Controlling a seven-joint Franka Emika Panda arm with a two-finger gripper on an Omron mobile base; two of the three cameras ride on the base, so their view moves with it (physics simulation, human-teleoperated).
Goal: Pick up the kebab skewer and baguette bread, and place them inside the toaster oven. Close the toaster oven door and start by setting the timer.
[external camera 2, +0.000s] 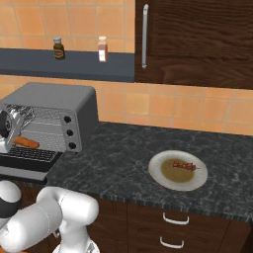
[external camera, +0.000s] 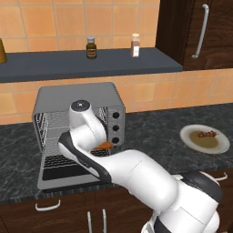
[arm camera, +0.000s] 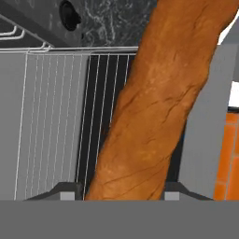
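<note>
While hand view hides it, kebab skewer (external camera 2: 184, 166) shows.

Back wall of square orange-tan ceramic tiles (external camera 2: 163, 106), pale grout lines. Long dark blue-grey wall shelf (external camera: 91, 63) runs across it, carrying a small brown glass bottle with a grey cap (external camera: 91, 48) and, just to its right, a slim white-capped spice jar (external camera: 135, 45). Far right: dark wood upper cabinet (external camera 2: 197, 39) with a vertical silver bar handle (external camera 2: 145, 35). Below, a black speckled stone countertop (external camera 2: 123, 153). Near edge: dark wood drawers with curved white pulls (external camera 2: 174, 220). Light even, soft shadows.
</note>
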